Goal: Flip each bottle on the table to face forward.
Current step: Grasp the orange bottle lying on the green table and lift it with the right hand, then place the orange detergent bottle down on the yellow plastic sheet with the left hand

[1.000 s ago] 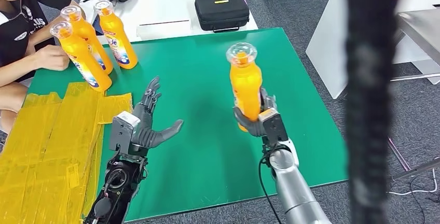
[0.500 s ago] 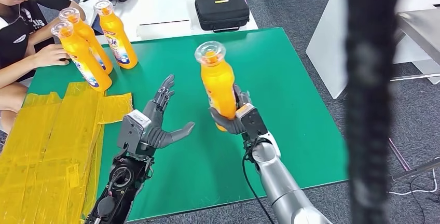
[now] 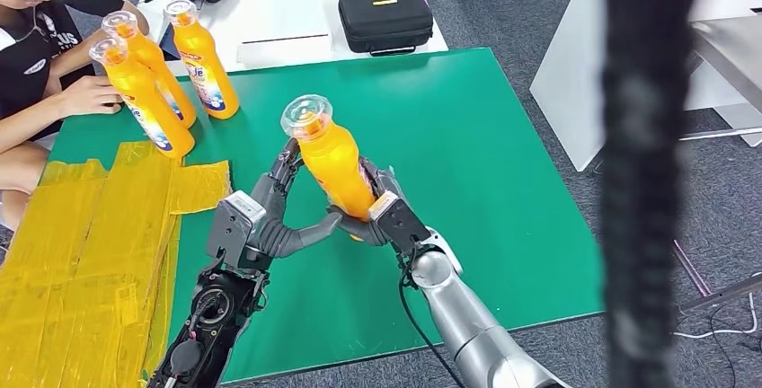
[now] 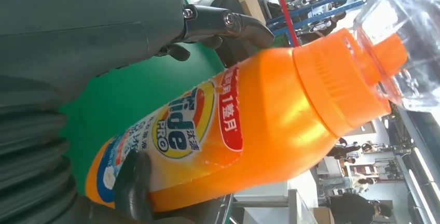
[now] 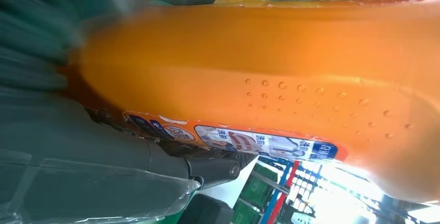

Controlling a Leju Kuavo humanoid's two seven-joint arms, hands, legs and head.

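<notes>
1. The right hand grips the orange bottle by its lower body, tilted, above the middle of the green bench.
2. The left hand lies spread, thumb touching the bottle's base; close it firmly before the right lets go.
3. Turn the label forward.

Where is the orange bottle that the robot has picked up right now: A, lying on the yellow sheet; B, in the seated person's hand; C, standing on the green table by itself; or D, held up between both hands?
D: the orange bottle is off the green table, gripped by the right hand, with the left hand against its other side.
</notes>
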